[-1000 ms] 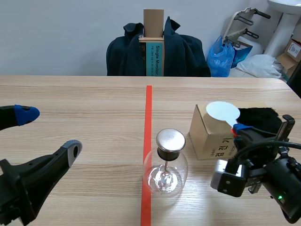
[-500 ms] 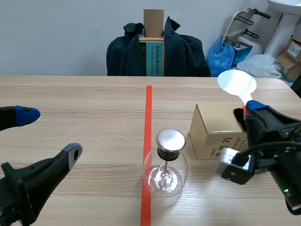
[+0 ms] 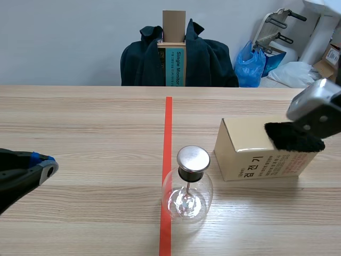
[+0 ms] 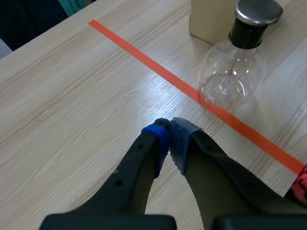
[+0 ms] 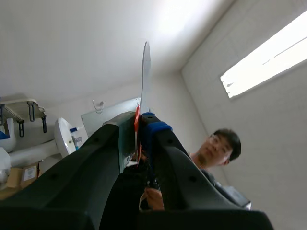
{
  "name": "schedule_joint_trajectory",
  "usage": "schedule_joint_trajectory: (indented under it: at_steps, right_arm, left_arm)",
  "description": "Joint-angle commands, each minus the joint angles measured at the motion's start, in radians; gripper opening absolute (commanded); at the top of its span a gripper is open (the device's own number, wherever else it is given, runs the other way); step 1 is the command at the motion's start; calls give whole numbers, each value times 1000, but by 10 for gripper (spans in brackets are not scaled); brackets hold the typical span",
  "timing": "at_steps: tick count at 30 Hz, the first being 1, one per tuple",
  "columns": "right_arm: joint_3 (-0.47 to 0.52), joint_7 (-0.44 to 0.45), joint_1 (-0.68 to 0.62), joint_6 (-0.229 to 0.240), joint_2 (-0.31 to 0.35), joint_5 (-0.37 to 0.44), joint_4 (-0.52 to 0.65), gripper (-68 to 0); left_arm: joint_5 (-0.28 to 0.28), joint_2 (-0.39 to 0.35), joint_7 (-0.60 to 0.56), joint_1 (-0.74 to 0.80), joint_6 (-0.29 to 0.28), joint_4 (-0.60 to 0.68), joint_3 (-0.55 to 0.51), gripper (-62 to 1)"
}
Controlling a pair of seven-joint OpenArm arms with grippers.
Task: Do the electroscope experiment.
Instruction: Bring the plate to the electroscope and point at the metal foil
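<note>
The electroscope, a clear glass flask with a round metal cap, stands on the red tape line; it also lies ahead of my left gripper. That gripper is shut on nothing, well above the table's left side. In the right wrist view my right gripper points up toward the ceiling, shut on the red handle of a thin white disc paddle seen edge-on. Of the right arm, only the silver wrist housing shows in the scene view.
A cardboard box stands right of the flask, with a black fur cloth on its right end. A chair draped with a dark coat sits past the far edge. A person appears beyond the right gripper.
My left gripper has gone from wide open to shut. The right arm lifted the white disc paddle off the box, swung upward, and the paddle left the scene view.
</note>
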Motion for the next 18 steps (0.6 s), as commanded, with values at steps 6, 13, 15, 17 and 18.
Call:
schedule_joint_trajectory:
  at_steps: [6,13,15,17,18]
  right_arm:
    - [20,42,9,-58,20,99,78,-667]
    - [34,40,9,-58,32,179,114,-667]
    - [34,40,9,-58,32,179,114,-667]
    - [33,44,9,-58,32,180,114,-667]
    - [33,44,9,-54,32,180,114,-667]
  left_arm:
    - [-39,-14,-80,-202,-204,-213,34,-582]
    - [-26,11,-188,-483,-256,-493,254,-582]
    - [14,37,-212,-554,-256,-562,328,-582]
    - [51,62,-238,-616,-256,-621,400,-582]
    - [71,75,-256,-645,-256,-649,436,-582]
